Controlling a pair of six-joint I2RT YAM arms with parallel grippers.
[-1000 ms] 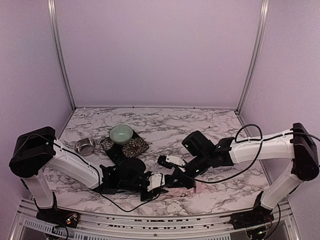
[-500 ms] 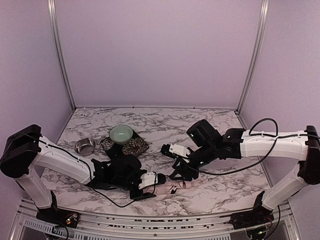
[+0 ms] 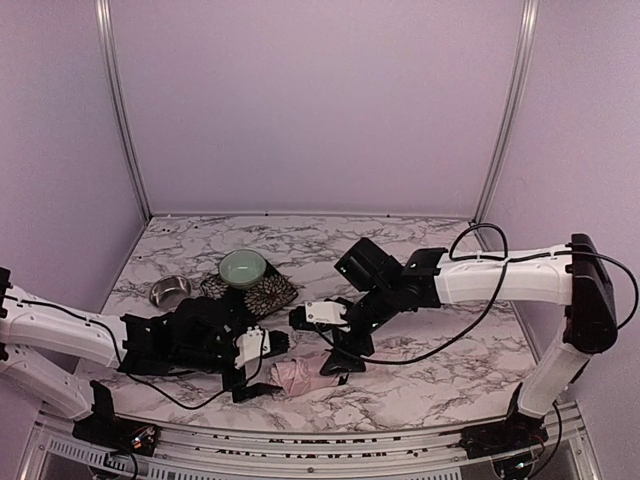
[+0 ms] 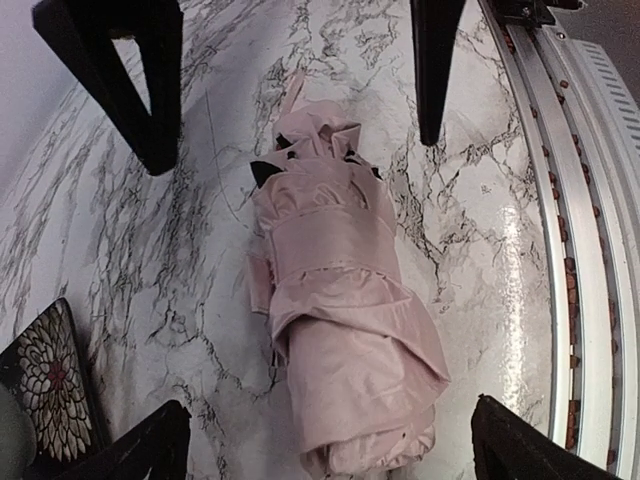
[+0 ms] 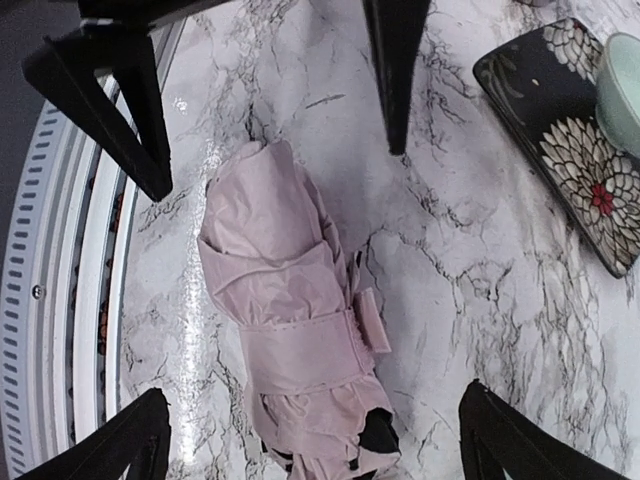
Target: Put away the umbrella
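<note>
Umbrella lies folded between left jaws and right jaws (both wide open, empty), arms low.

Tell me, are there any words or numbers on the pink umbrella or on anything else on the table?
None: no word, number or sign can be read in any view.
The pink umbrella has only black patches near one end.
The dark mat shows only flowers.
The green bowl and the small metal bowl bear no marks that show.

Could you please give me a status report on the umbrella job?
Left gripper, right gripper open, holding nothing. Folded pale pink fabric umbrella lying on marble table. Nothing blocking it.
</note>
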